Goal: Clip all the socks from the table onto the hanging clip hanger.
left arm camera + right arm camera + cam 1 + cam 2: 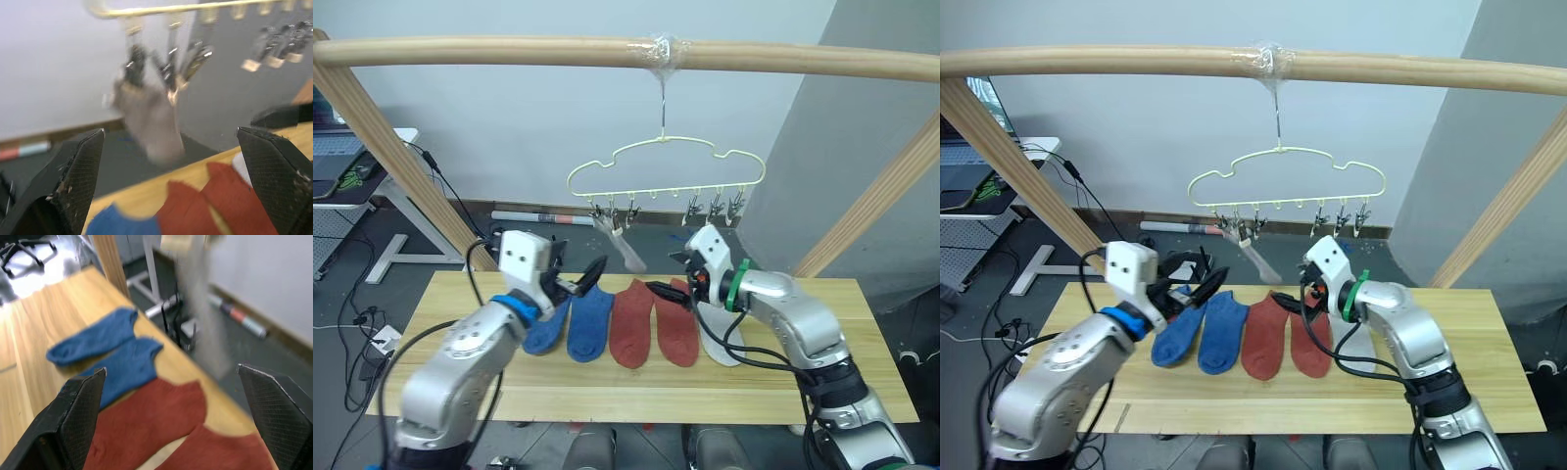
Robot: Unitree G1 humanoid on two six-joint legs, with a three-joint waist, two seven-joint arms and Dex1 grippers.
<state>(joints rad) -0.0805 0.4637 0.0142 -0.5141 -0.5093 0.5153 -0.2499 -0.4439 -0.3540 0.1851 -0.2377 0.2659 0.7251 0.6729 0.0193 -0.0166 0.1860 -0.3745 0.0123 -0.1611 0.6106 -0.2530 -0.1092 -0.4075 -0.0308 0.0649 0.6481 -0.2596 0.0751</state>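
Your left gripper (592, 277) and right gripper (668, 289) both hover spread wide, empty; one grey sock (625, 247) hangs clipped on the hanger (666, 168); five socks (636, 321) lie on the table (822, 377).

Two blue socks (570, 321), two rust-red socks (653, 334), two grey socks (720, 341).

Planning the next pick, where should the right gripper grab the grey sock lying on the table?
Take the grey sock by its far cuff end, coming from above with the right gripper. It lies flat, lengthwise, at the right of the row, its outer edge free.
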